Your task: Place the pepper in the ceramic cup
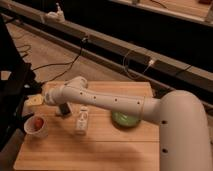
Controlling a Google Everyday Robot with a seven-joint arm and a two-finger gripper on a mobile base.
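**Q:** Locating the pepper (37,123) comes first; where does it lie?

**A:** It sits inside the ceramic cup (36,127), showing as an orange-red patch against the pale interior. The cup stands about midway along the left side of the wooden surface (100,150), very close to that surface's left edge.

**Q:** And the claw (34,101)?

**A:** It is up and behind the cup, at the end of the white arm (100,100) that reaches across from the right. Whether the claw is spread or pressed together cannot be told; nothing orange shows at it.

**Q:** Which step does this represent?

**A:** Judged from how things lie, the placing itself looks done, and the step in hand is clearing away from the cup. The claw is already clear of the cup rim, so it can travel sideways without tipping the cup.

**Q:** What limits that travel?

**A:** The cup has little margin to the surface's left edge, so a nudge leftward could send it off. Right of the cup stands a white bottle-like object (81,120), with a small dark object (63,109) just behind it; farther right of the cup lies a green bowl (125,120) under the arm. Open room lies in front of the cup, along the near edge of the surface.
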